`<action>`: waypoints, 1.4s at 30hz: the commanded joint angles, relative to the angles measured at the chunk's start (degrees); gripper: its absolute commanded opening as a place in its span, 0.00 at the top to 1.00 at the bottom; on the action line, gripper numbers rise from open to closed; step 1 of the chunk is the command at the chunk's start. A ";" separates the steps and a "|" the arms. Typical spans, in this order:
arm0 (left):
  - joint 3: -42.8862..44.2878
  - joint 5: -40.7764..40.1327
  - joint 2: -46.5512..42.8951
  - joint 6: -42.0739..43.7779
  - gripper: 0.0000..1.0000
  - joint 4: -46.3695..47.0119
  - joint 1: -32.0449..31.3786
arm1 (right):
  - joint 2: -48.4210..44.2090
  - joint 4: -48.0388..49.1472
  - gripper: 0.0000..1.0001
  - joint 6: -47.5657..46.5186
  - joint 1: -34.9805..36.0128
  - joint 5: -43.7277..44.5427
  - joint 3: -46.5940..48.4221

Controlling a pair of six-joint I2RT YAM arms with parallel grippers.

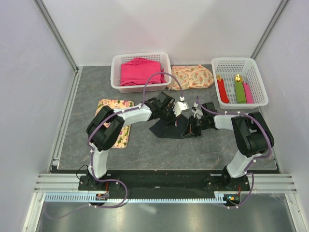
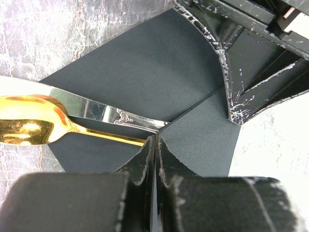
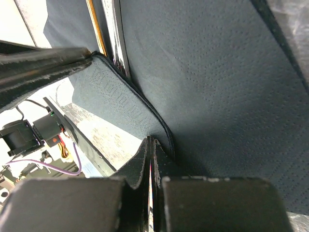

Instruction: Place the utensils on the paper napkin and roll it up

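Note:
The paper napkin (image 1: 166, 128) lies black and partly folded at the table's middle. My left gripper (image 1: 176, 120) is shut on a folded flap of the napkin (image 2: 135, 63), its tips (image 2: 155, 141) at the fold edge. A gold spoon (image 2: 29, 121) and a silver knife (image 2: 101, 113) lie on the sheet, their handles running under the flap. My right gripper (image 1: 193, 126) is shut on the napkin's doubled edge (image 3: 217, 87), tips (image 3: 152, 142) at the fold. The utensil handles (image 3: 108, 29) show beyond it. The right fingers (image 2: 231, 96) also show in the left wrist view.
A white basket (image 1: 116, 72) with a pink cloth stands at the back. A floral cloth (image 1: 193, 76) lies beside it. A second white basket (image 1: 258, 84) at the back right holds red, green and pink rolls. A floral mat (image 1: 116, 121) lies at the left, partly under my left arm.

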 commanded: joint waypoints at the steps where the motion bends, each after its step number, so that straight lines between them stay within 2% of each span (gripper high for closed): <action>1: -0.06 2.37 -5.91 -5.92 0.77 1.77 2.20 | 0.93 -0.80 1.00 -1.52 0.35 2.65 1.20; 4: -1.99 5.26 -11.01 -10.75 0.61 -0.51 3.60 | 1.10 -0.80 1.00 -1.44 0.26 2.65 1.20; 8: -5.77 8.69 -16.03 -17.26 0.57 -4.56 4.39 | 1.37 -0.80 1.00 -1.35 0.26 2.65 1.38; 15: -13.33 19.50 -18.85 -38.06 0.78 0.52 5.10 | 1.10 -0.71 1.00 -1.17 0.35 2.30 1.29; 19: -15.44 19.69 -16.13 -44.60 0.90 6.06 5.10 | 0.84 -0.63 1.00 -1.26 0.35 2.12 1.20; 25: -15.88 18.29 -10.24 -55.67 0.96 12.22 4.92 | 0.84 -0.54 1.00 -1.17 0.35 1.86 1.29; 31: -15.89 13.81 -5.93 -58.76 0.98 13.02 4.92 | 1.10 -0.54 1.00 -0.91 0.35 1.59 1.55; 42: -16.76 8.88 -3.47 -57.35 0.98 9.94 5.62 | 0.84 -0.98 1.00 -1.08 0.35 1.68 1.55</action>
